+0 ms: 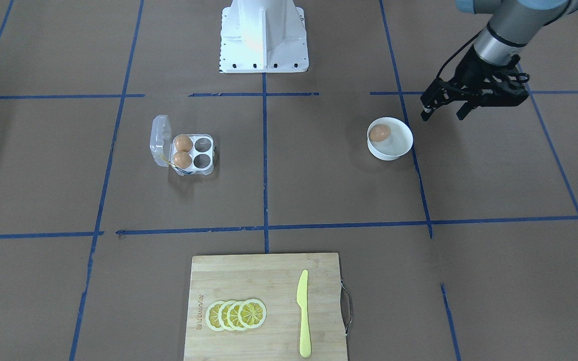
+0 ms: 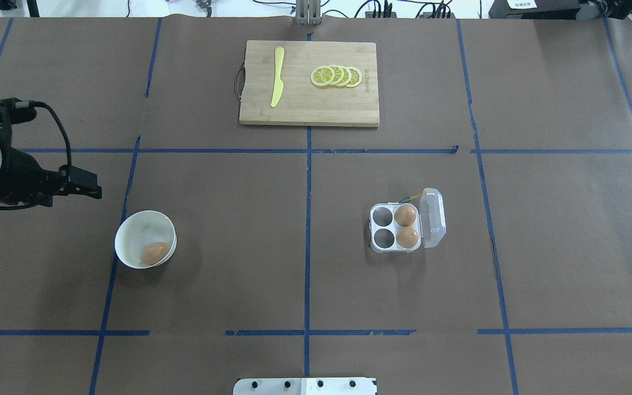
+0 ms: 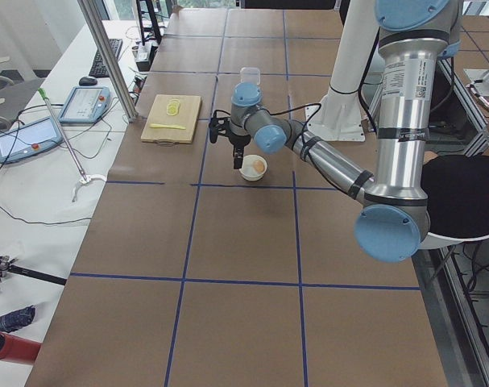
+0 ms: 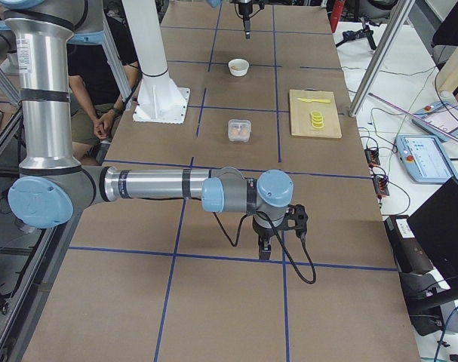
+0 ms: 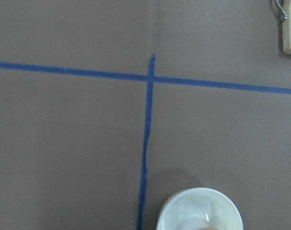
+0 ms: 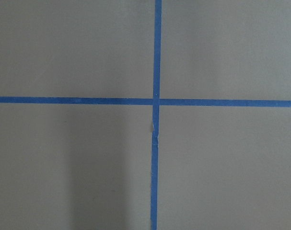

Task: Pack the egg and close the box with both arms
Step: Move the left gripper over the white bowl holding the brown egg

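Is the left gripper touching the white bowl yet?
Apart. The overhead view shows bare table between the left gripper and the white bowl.

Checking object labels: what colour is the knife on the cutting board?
The knife is pale yellow; it shows best in the exterior front-facing view.

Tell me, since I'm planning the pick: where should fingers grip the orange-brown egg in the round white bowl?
Probably grip the smooth orange-brown egg across its short width, coming straight down from above: the wall of the round white bowl rings it, blocking any sideways approach, and it lies off-centre by the robot-side wall.
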`<state>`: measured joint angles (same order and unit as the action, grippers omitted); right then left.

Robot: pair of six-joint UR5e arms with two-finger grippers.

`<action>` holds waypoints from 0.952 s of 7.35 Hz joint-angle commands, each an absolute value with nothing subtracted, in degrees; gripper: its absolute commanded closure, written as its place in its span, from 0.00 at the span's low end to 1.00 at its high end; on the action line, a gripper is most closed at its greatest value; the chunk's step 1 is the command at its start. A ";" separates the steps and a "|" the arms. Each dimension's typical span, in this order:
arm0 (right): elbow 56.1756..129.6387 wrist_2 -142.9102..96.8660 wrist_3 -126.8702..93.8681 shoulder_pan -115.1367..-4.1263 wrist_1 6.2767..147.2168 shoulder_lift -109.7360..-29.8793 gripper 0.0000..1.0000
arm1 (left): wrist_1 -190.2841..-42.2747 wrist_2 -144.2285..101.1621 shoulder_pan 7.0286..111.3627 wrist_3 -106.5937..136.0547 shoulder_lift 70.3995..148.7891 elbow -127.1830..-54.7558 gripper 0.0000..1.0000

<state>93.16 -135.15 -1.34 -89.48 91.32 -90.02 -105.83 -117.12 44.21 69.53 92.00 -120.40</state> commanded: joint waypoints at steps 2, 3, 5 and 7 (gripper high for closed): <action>92.29 -138.83 -2.10 -89.47 91.41 -90.09 0.00 | -105.64 -111.20 37.01 77.08 98.87 -113.66 0.06; 92.37 -139.48 -2.11 -89.47 91.41 -90.17 0.00 | -105.64 -110.92 36.65 77.08 98.70 -113.03 0.06; 92.55 -139.48 -2.11 -89.47 91.32 -90.18 0.00 | -105.56 -111.01 35.78 77.08 98.70 -112.32 0.09; 92.81 -139.31 -1.93 -89.47 91.32 -90.09 0.00 | -105.56 -111.09 34.37 77.25 98.70 -111.27 0.12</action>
